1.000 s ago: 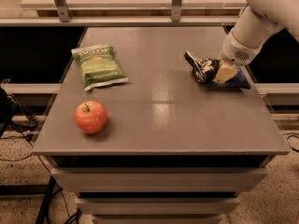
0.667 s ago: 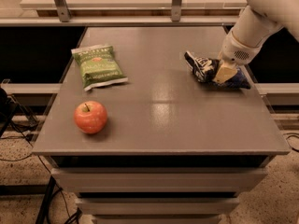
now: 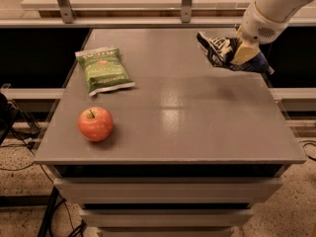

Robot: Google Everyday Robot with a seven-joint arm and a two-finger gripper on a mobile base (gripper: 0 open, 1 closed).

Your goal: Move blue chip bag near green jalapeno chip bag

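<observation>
The blue chip bag is a crumpled dark navy bag with white lettering. It hangs in the air above the right back part of the grey table, with its shadow on the surface below. My gripper comes in from the upper right on a white arm and is shut on the bag. The green jalapeno chip bag lies flat on the table's left side, far from the gripper.
A red apple sits near the table's front left, in front of the green bag. A rail with two metal posts runs behind the table. Cables lie on the floor at left.
The gripper has lifted the blue chip bag off the table; before, the bag lay on the surface at the right. The green bag and the apple have not moved.
</observation>
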